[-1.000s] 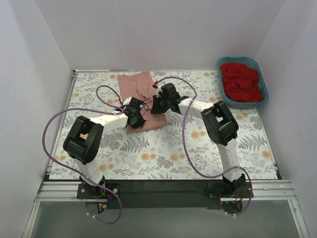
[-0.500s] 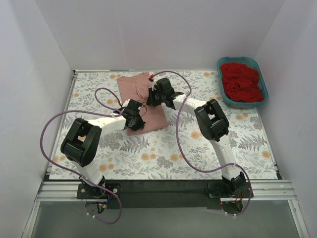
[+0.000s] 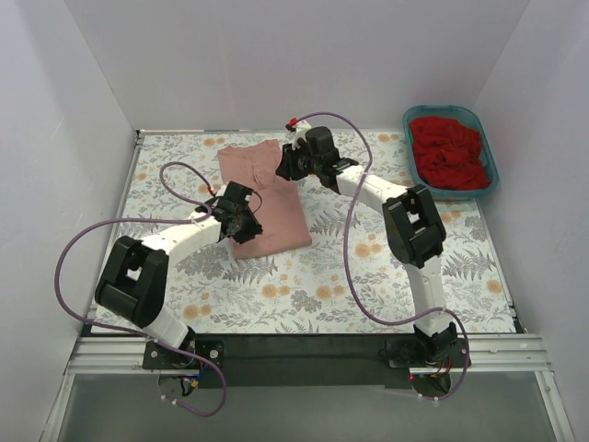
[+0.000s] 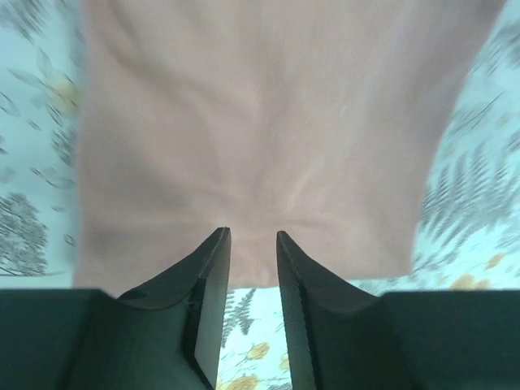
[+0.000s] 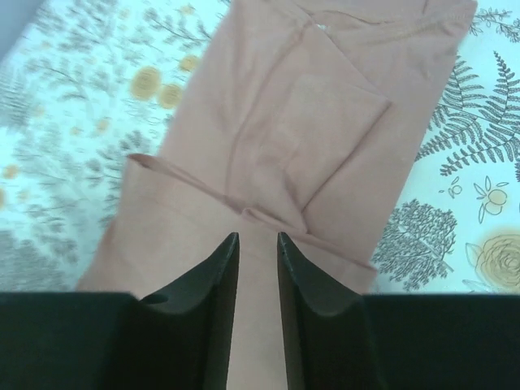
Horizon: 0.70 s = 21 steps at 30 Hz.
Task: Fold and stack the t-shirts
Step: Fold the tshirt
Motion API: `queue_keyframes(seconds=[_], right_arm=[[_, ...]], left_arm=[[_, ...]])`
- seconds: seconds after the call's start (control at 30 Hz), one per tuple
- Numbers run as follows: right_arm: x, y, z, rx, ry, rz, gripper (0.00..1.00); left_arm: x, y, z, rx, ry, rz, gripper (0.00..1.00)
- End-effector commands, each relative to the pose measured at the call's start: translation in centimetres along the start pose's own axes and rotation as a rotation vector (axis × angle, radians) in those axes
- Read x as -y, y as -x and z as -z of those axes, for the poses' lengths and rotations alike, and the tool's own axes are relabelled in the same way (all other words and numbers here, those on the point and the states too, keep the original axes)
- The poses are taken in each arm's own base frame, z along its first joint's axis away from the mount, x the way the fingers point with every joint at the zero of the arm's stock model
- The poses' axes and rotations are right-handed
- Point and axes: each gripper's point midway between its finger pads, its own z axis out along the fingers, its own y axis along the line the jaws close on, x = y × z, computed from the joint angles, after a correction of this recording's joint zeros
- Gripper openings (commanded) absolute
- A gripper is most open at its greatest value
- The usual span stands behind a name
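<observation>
Left gripper (image 4: 252, 236): jaws slightly parted, empty, at the pink shirt's near-left edge.
Salmon-pink t-shirt (image 3: 276, 207): folded flat mid-table, long axis running near to far, lying between both grippers.
Right gripper (image 5: 258, 237): jaws slightly parted, empty, over its far end.
Red t-shirt (image 3: 448, 152): bunched in the teal tub (image 3: 456, 195), far right; right arm nearer.

You can see a floral cloth (image 3: 304, 295) lying flat over the table. It is grey, with ferns and round orange flowers on it. At about 2 o'clock there is a teal oval tub (image 3: 451, 194). It sits on the cloth in the far corner, close to the side at 3 o'clock. Plain white walls (image 3: 294, 64) stand at 9, 12 and 3 o'clock. At 6 o'clock a black strip (image 3: 294, 348) runs along the cloth's near edge. A silver metal rail (image 3: 304, 376) lies just beside it.
</observation>
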Motion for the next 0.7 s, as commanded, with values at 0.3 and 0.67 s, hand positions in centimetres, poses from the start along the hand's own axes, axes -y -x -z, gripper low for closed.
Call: queue_keyframes(seconds=[0.3,0.67], right_arm=[[-7.4,-4.7,9.6,-0.114,0.400,-0.219,0.34],[-3.5,-18.4,10.3,-0.336,0.335,-0.385,0.35]], left_arm=[[-0.5,4.6,2.4,0.072,-0.125,0.123,0.18],[-7.0,-2.3,0.5,-0.109,0.026,0.202,0.05]])
